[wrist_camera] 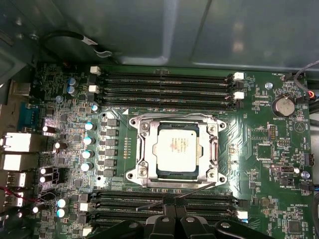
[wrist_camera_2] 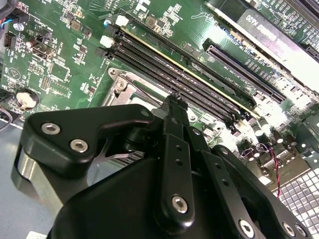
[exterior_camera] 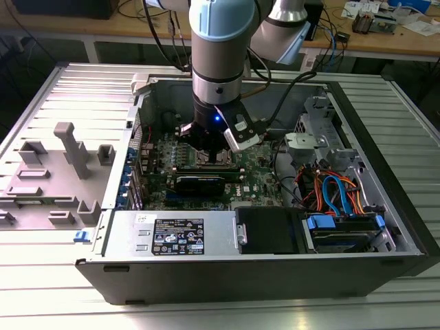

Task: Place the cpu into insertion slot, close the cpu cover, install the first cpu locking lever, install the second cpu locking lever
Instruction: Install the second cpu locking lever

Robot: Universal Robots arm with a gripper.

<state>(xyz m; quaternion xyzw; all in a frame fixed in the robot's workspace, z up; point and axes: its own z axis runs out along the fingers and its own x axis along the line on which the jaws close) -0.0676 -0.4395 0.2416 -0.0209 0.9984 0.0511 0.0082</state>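
- One gripper (wrist_camera: 173, 211), its black fingers (wrist_camera_2: 172, 107) drawn together with nothing between them, hangs just above the motherboard (wrist_camera: 264, 149) beside the insertion slot (wrist_camera: 174, 148).
- Inside that slot lies the cpu (wrist_camera: 175, 147), its silver top showing.
- Over the cpu the cpu cover (wrist_camera: 145, 149) lies flat, framing it.
- Near the fingertips a thin lever (wrist_camera: 199, 188) runs along the slot's edge.
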